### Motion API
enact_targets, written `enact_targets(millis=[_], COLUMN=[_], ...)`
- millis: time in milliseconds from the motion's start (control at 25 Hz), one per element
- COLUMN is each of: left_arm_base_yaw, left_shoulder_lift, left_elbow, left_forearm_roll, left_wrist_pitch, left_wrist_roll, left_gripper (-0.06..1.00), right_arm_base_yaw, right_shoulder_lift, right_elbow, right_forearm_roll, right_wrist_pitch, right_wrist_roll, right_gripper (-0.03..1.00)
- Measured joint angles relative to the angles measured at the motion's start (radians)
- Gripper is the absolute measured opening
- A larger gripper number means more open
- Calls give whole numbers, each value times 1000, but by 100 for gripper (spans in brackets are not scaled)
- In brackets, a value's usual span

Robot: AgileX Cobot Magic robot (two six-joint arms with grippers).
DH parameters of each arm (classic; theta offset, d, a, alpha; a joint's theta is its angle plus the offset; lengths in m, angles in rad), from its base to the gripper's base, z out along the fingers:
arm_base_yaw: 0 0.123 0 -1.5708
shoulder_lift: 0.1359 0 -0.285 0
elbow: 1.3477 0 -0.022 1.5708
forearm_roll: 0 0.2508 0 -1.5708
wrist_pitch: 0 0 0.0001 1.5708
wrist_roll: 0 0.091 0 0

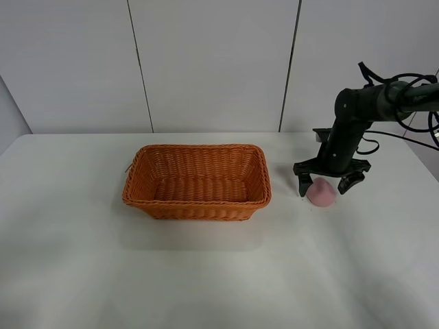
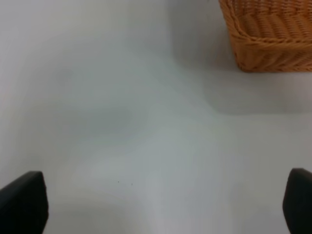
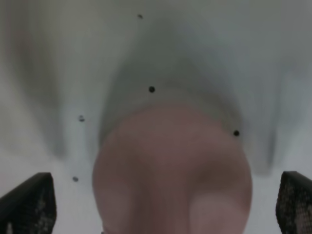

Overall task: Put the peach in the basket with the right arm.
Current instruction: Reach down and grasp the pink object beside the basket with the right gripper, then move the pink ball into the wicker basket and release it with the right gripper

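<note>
Now wide open astride the peach [image 1: 321,195] toward the table's [image 1: 206,274] right edge, the right gripper [image 1: 324,188] should close gently.

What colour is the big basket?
The basket is orange-brown woven wicker, seen best in the exterior high view.

It has the look of a robotics lab or test room. A plain white table [image 1: 206,274] stands against flat white wall panels [image 1: 212,62] split by thin dark seams. The black jointed right arm [image 1: 353,120] reaches over the tabletop, trailing loose cables [image 1: 416,81]. A wicker basket [image 1: 199,205] and a peach [image 1: 321,194] lie there like test props.
</note>
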Motion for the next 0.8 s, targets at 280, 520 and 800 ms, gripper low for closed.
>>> enact_targets(millis=[280,520,800], left_arm_base_yaw=[0,0,0], left_shoulder_lift=[0,0,0], left_elbow=[0,0,0], left_forearm_roll=[0,0,0], left_wrist_pitch=[0,0,0], left_wrist_roll=[0,0,0], left_gripper=[99,99,99], right_arm_base_yaw=[0,0,0], right_shoulder_lift=[3,3,-9], right_elbow=[0,0,-12], right_forearm_roll=[0,0,-5], right_wrist_pitch=[-20,-10,13], right_wrist_roll=[7,7,7], right_gripper=[60,22,0])
